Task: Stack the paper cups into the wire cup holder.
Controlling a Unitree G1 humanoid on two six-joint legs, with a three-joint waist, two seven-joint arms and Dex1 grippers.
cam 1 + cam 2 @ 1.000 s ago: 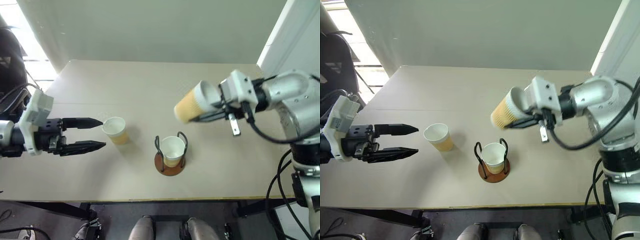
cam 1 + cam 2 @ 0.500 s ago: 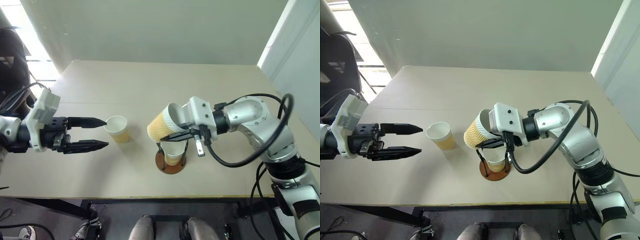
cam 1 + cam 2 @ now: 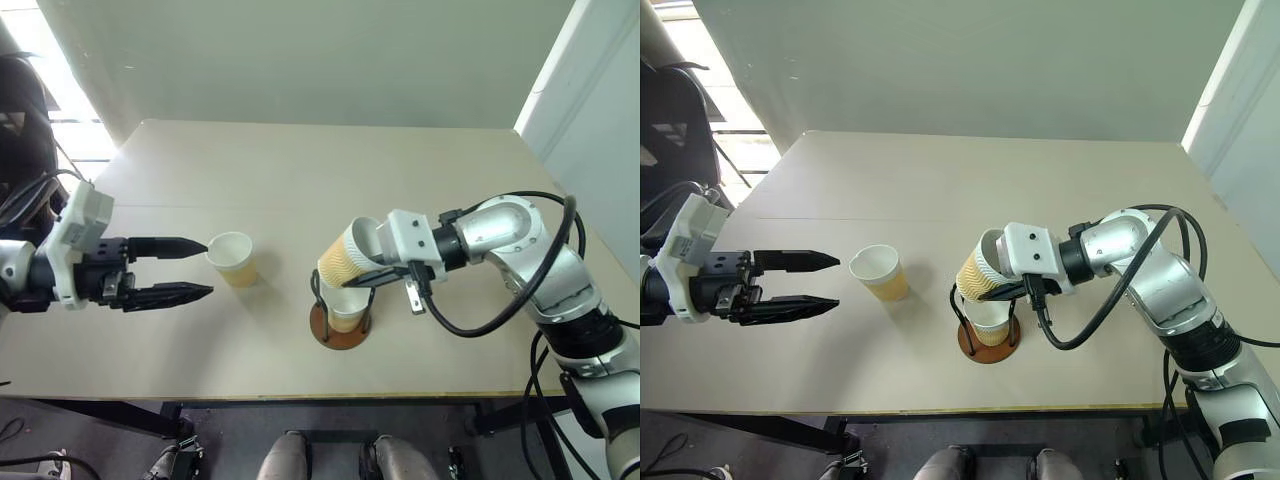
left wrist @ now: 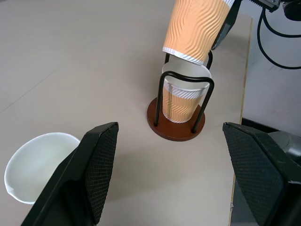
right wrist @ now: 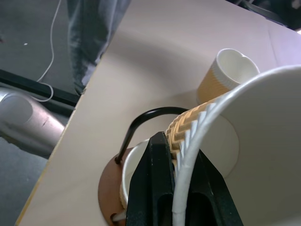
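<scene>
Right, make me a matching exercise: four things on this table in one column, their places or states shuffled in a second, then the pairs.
Things
1. cup in the right gripper
2. cup in the wire cup holder
3. loose cup
4. left gripper

Places or states
A. upright on the table, just ahead of open fingers
B. open, holding nothing
C. tilted, bottom end at the seated cup's rim
D. standing on the reddish-brown base between the wire loops

Pairs: 1-C, 2-D, 3-A, 4-B

Lighting, for your record: bright, even daylight; blown-out glare from the window (image 3: 60,95) at far left; soft shadows on the table (image 3: 300,180); head views sharp.
</scene>
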